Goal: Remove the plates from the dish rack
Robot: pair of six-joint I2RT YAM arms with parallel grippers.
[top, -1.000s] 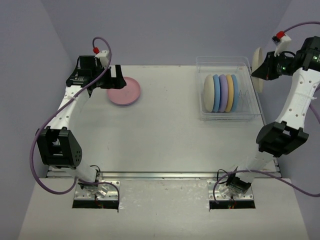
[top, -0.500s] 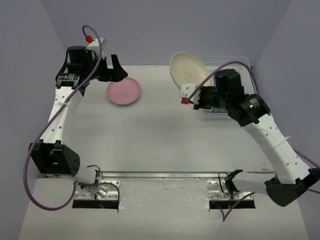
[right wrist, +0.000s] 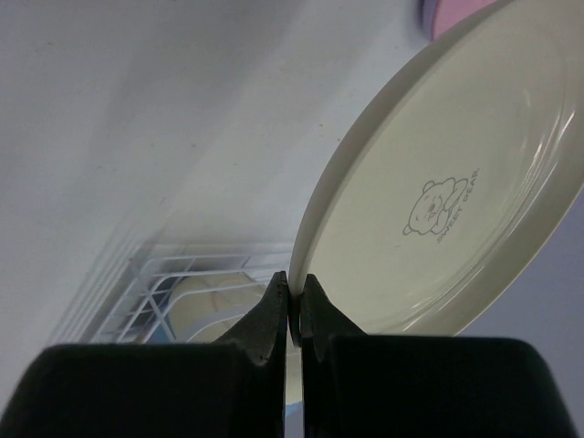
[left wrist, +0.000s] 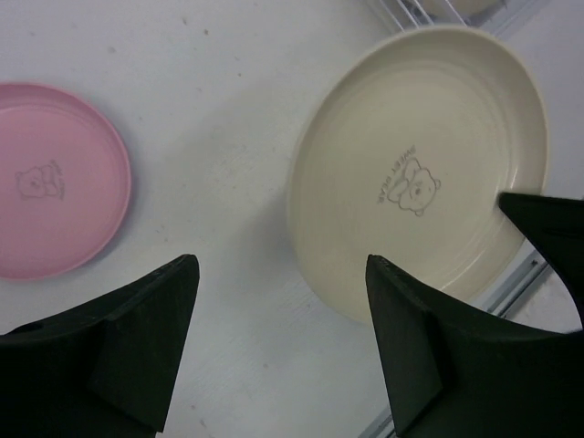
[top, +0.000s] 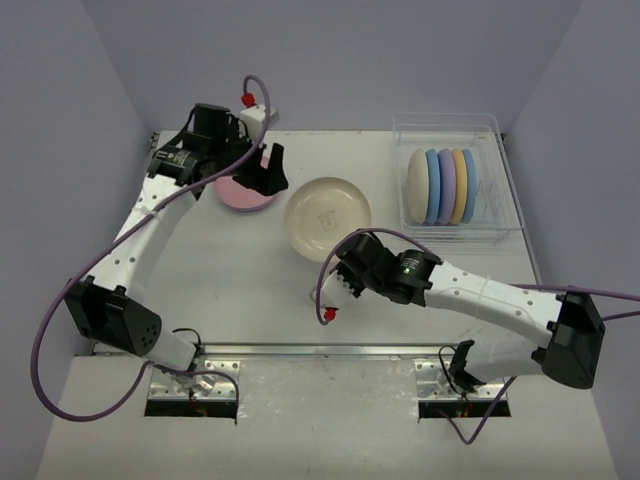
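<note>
Right claw (top: 337, 256) is pinched tight on the near rim of a cream plate (top: 327, 215). In the right wrist view the two fingers are closed on the thin edge with no gap showing. The plate sits face up over the middle of the desk (top: 240, 285), between the pink plate (top: 240, 196) and the dish rack (top: 450, 123). It's near the pink one but not touching it. It throws a shadow on the desk, and I honestly can't tell if the far edge is down on the surface or just above it.

Printing: the cream plate has a little teddy bear drawn in the center with small curved lettering next to it. In the right wrist view it looks like "SWEET BEAR", though it's tiny so don't quote me. The pink plate has the same kind of bear stamp in the left wrist view, but the text there is too small to read.

Left claw (top: 268, 172) is spread wide with nothing in it. It hangs above the desk right at the gap between the pink plate and the cream one, and the left arm covers part of the pink plate from the top camera. The pink plate lies flat, face up, at the far left of the desk.

The rack is at the far right corner with five plates standing on edge in a row: cream (top: 417, 187), blue (top: 432, 188), lavender (top: 446, 188), yellow (top: 459, 188), and another blue (top: 470, 186).
</note>
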